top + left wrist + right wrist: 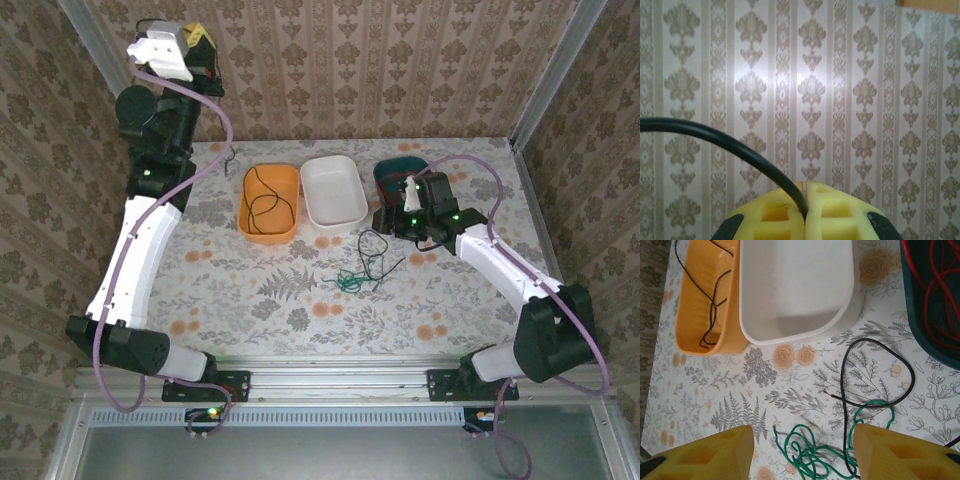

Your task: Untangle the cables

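No legible text, label, brand, number or sign on anything across my three camera feeds.

We see walls [400, 60] on three sides, all covered with beige wallpaper that has stripes and damask ornaments. The counter [250, 300] carries a pale cloth printed with grey ferns and orange roses. Metal posts [553, 75] rise at its far corners, and a metal rail [340, 378] runs along its near edge. A soft patch of light [805, 75] shines on the wallpaper.
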Tool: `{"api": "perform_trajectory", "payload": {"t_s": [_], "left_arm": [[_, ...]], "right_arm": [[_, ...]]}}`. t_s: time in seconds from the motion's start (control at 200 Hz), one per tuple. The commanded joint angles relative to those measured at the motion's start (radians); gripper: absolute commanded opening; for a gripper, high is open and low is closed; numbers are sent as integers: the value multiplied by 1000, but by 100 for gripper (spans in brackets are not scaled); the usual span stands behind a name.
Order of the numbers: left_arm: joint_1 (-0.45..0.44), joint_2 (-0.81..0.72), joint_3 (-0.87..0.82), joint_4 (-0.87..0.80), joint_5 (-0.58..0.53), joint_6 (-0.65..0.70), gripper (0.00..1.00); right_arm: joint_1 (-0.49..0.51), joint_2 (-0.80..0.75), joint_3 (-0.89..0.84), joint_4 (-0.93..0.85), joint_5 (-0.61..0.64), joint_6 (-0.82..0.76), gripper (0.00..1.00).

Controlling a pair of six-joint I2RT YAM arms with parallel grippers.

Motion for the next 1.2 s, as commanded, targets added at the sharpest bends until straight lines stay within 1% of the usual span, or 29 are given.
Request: {"api": "perform_trajectory", "payload": {"t_s": [0.0,0.185,0.28,0.605,0.84,0.985,1.09,1.195], "left_arm": [[-9,35,44,14,-2,34,0],[-11,54,25,33,103,-114,0],[-15,48,-26,60,122,-160,0],[-29,-13,-198,87,93,-182,0],[-31,-26,-298,71,84,-236,0],[-31,-18,-369,37,121,-279,0],[-29,-5,-408,-30,155,-294,0],[-23,12,-456,-78,189,-339,0]], "right_arm": [[-2,-33,-12,-2,-2,-28,56],[-4,-34,-6,-6,0,-34,57],[-6,-33,-4,-9,0,-33,56],[-5,-31,-11,-1,-4,-29,56],[-6,-31,-13,-3,-3,-27,56],[-6,-31,-13,-2,-4,-27,56],[-5,-31,-13,-3,-3,-27,56],[-5,-33,-17,-2,0,-27,56]]}}
